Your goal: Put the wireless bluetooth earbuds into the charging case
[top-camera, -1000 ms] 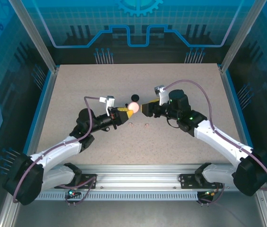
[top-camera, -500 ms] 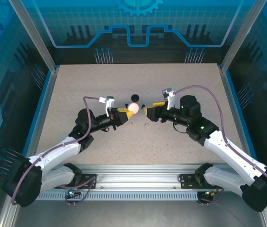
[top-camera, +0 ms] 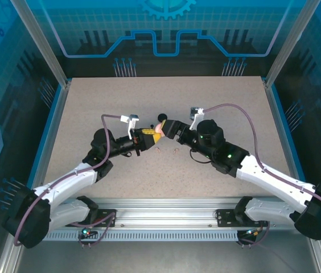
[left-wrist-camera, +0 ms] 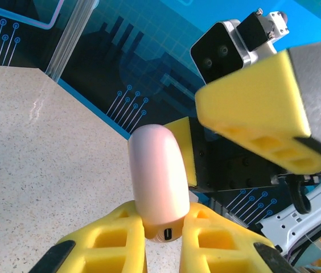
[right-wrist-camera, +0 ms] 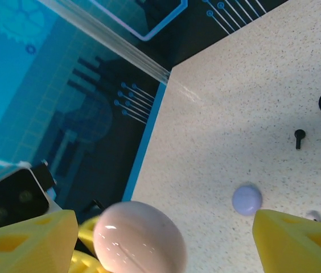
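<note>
A pale pink round charging case (left-wrist-camera: 157,170) is held up off the table, its lid closed, with my left gripper (left-wrist-camera: 163,233) shut on its lower end. In the top view the pink case (top-camera: 158,132) hangs mid-table between both grippers. My right gripper (right-wrist-camera: 160,244) is open, its yellow fingers (right-wrist-camera: 24,239) standing either side of the case (right-wrist-camera: 140,239) without touching it. Two pale pink earbuds (top-camera: 158,149) lie on the table just in front of the grippers. A black earbud (right-wrist-camera: 299,137) lies farther back.
A black round case (top-camera: 161,118) sits just behind the grippers. A blue-edged frame and dark, blue-patterned walls (top-camera: 58,108) bound the speckled table (top-camera: 217,102).
My right gripper has swung left to the pink case and opened wider, so its fingers now straddle the case. The left gripper has kept still with the case.
</note>
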You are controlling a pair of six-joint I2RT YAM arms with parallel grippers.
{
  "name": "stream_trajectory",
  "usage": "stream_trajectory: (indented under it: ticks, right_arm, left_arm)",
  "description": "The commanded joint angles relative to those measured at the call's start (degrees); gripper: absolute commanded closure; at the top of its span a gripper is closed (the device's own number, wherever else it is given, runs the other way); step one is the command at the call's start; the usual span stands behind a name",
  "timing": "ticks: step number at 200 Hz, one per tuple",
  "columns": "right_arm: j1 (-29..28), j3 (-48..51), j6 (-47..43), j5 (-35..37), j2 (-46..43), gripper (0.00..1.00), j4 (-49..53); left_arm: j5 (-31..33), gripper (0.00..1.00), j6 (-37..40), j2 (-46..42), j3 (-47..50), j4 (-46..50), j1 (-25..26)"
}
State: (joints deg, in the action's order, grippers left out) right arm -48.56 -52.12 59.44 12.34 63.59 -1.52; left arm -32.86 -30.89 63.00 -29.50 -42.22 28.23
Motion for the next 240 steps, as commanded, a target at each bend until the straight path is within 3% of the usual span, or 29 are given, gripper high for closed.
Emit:
stream_trajectory:
  ticks: [1, 66, 82, 120, 153, 171, 201, 240]
  right_arm:
    - [-1.53, -2.27, 6.55, 6.91, 2.28, 0.18, -2.37]
    - [-3.37, -3.82, 10.17, 7.25, 7.43, 0.24, -3.51]
    - [-3.52, -4.38, 10.25, 7.15, 7.97, 0.30, -3.44]
    - [-3.65, -4.39, 10.79, 6.30, 8.59, 0.57, -4.84]
    - [-4.31, -3.94, 12.40, 7.53, 8.65, 0.64, -6.13]
    - [-4.75, -3.41, 13.47, 9.16, 8.69, 0.65, -6.54]
    - [-4.88, -2.29, 14.90, 9.97, 8.91, 0.65, -7.71]
    - [-4.97, -2.04, 15.20, 10.29, 8.91, 0.65, -7.82]
  left_arm:
    - [-0.95, 1.00, 1.80, 0.64, -1.53, -0.13, -0.48]
    - [-0.63, 1.00, 1.88, 1.12, -1.26, -1.11, -0.50]
    - [-0.67, 1.00, 1.94, 1.16, -1.11, -1.09, -0.45]
    - [0.28, 1.00, 1.98, 1.05, -0.68, -1.39, -0.49]
    - [2.02, 1.00, 1.03, 0.76, 0.05, -2.90, -0.46]
    - [3.01, 0.82, -0.14, 0.72, 0.57, -4.65, -0.45]
    - [3.47, 0.68, -1.31, 0.54, 1.00, -6.59, -0.45]
    - [3.50, 0.58, -2.47, 1.24, 1.06, -8.67, -0.48]
